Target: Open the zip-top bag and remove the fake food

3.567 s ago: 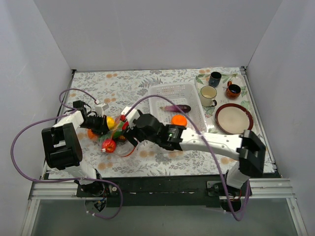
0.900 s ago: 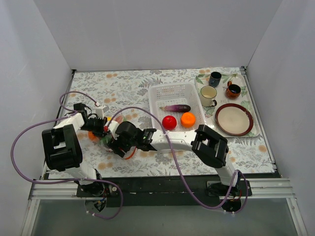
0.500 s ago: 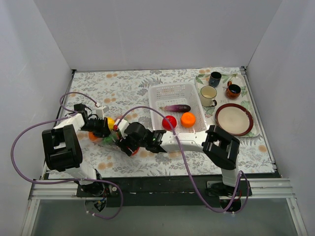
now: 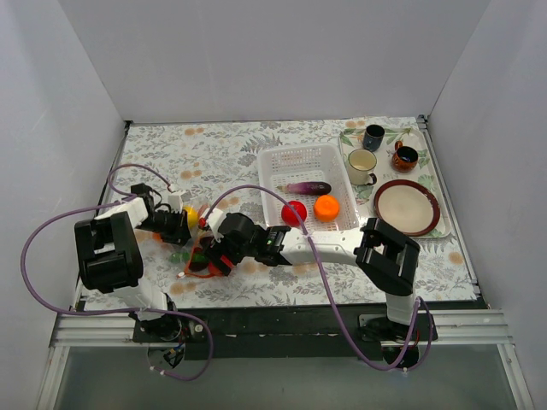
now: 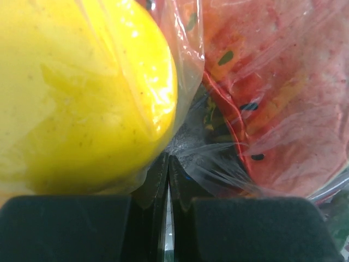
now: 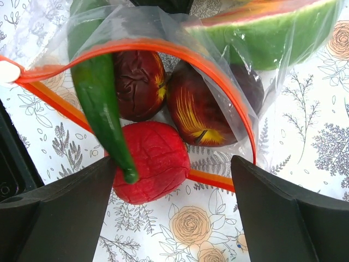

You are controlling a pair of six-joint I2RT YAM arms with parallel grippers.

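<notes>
Between wide-spread right fingers (image 6: 54, 218), red fake food (image 6: 150, 161) at zip-top bag (image 6: 163, 48) mouth (left fingers (image 5: 71, 226) pinch bag film)

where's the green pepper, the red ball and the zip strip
green pepper (image 6: 101, 93), right wrist view, mid-body
red ball (image 6: 150, 164), right wrist view, centre of its top
zip strip (image 6: 152, 45), right wrist view, top of the orange arc

The clear plastic zip-top bag (image 4: 192, 260) lies on the flowered tablecloth (image 4: 222, 145), left of the white perforated plastic basket (image 4: 275, 159). In the basket a purple plastic eggplant (image 4: 308, 187) lies behind a red ball (image 4: 294, 213) and an orange ball (image 4: 326, 207). Right of the basket stand three mugs (image 4: 362, 165); a round brown-rimmed plate (image 4: 407, 207) lies before them. A red plastic fruit (image 6: 152, 161) sits in the bag's mouth.
</notes>
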